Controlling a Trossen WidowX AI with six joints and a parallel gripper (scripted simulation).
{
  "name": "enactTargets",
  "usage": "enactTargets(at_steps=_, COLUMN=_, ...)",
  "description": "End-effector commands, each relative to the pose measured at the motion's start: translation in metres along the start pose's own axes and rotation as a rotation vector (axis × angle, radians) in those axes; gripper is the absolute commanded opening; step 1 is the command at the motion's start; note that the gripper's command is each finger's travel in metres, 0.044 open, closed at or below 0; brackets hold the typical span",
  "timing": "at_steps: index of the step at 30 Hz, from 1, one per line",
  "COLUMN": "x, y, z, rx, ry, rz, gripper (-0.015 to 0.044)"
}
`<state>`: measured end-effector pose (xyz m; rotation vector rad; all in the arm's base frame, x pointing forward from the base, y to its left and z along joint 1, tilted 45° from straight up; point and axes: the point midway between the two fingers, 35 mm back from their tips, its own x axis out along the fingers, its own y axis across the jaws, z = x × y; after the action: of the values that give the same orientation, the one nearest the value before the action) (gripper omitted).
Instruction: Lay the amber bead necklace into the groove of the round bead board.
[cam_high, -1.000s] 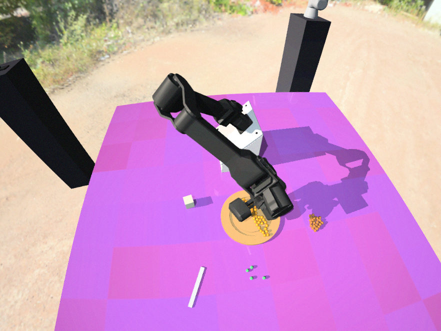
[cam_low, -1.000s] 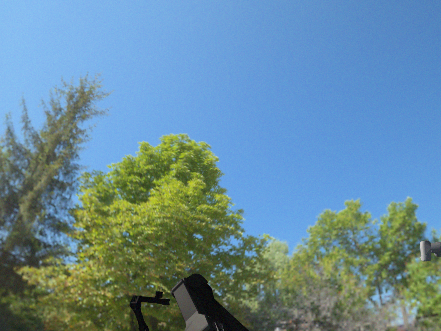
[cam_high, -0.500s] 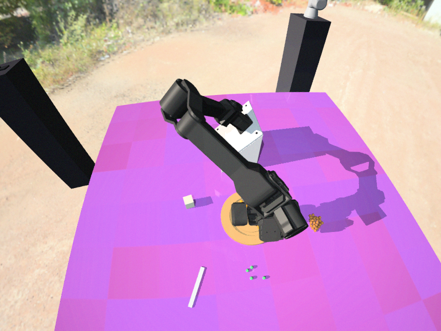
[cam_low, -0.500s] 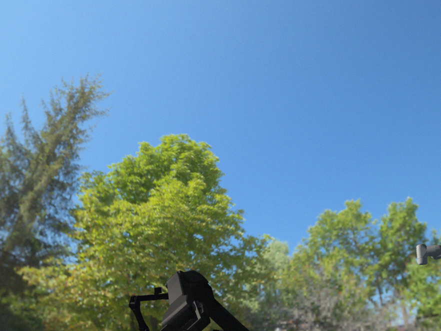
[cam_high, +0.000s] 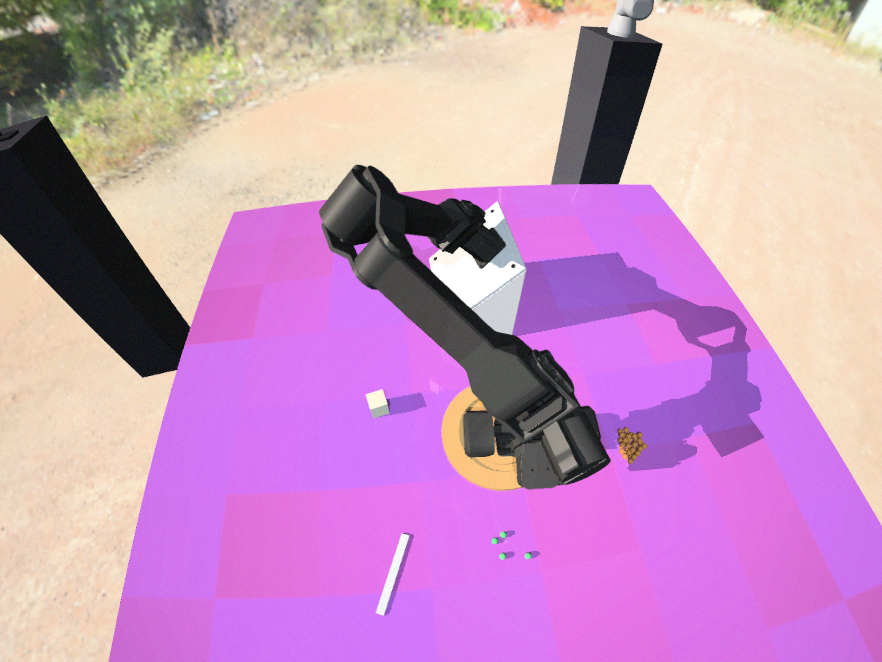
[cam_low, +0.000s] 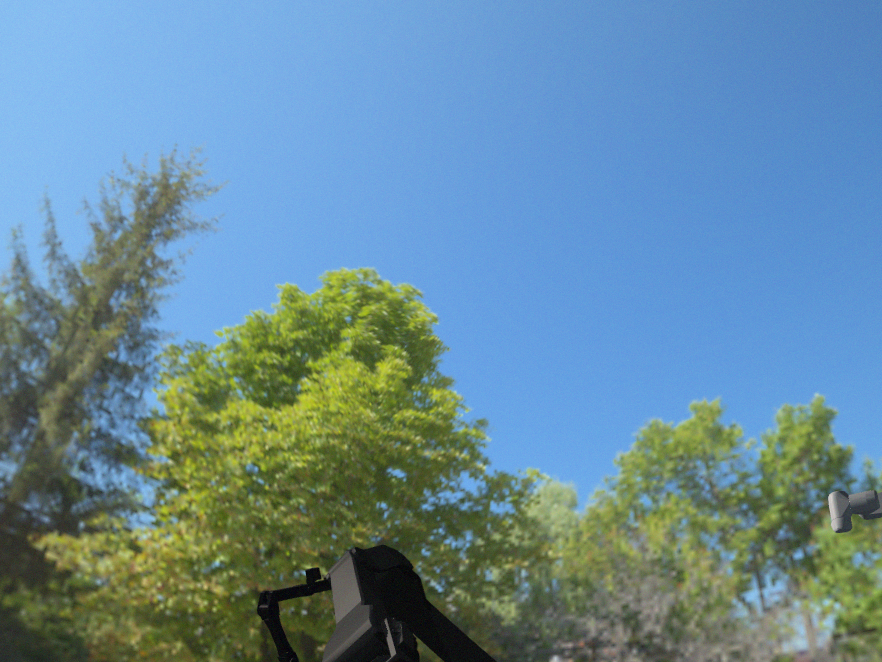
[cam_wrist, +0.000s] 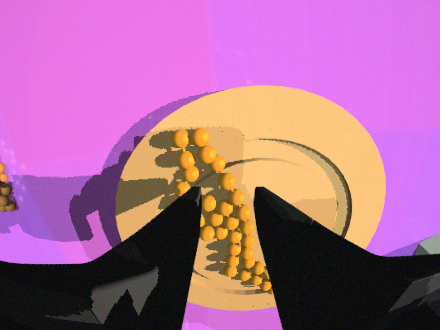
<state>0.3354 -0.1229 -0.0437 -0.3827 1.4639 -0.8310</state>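
The round tan bead board (cam_high: 458, 456) (cam_wrist: 300, 105) lies under my arm. The amber necklace (cam_wrist: 237, 197) lies bunched in folded strands across its left and middle part in the wrist view, not following the curve of the groove. My gripper (cam_wrist: 227, 195) is part-way open over the board, its fingertips on either side of some strands. A gap shows between the fingers with beads in it. Some beads reach beyond the tips, and a few are hidden behind the fingers. In the top view my arm hides the necklace. The exterior view shows none of the task's objects.
A brown-orange bead pile (cam_high: 630, 445) (cam_wrist: 4, 177) lies right of the board. Several green beads (cam_high: 502, 534) and a white bar (cam_high: 393, 573) lie in front. A pale cube (cam_high: 377, 403) lies left. A white block (cam_high: 502, 311) stands behind the board, beneath my arm.
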Motion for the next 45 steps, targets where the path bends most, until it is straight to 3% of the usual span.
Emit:
enactTargets(at_steps=1, x=0.008, y=0.000, z=-0.003, rx=-0.005, ry=0.010, rz=-0.003, gripper=0.0120)
enactTargets(at_steps=17, x=0.026, y=-0.001, z=-0.005, rx=-0.007, ry=0.017, rz=-0.004, gripper=0.0120)
enactTargets(at_steps=22, x=0.024, y=-0.001, z=-0.004, rx=-0.002, ry=0.014, rz=0.000, gripper=0.0000)
enactTargets(at_steps=45, x=0.024, y=-0.001, z=-0.004, rx=-0.002, ry=0.014, rz=0.000, gripper=0.0000)
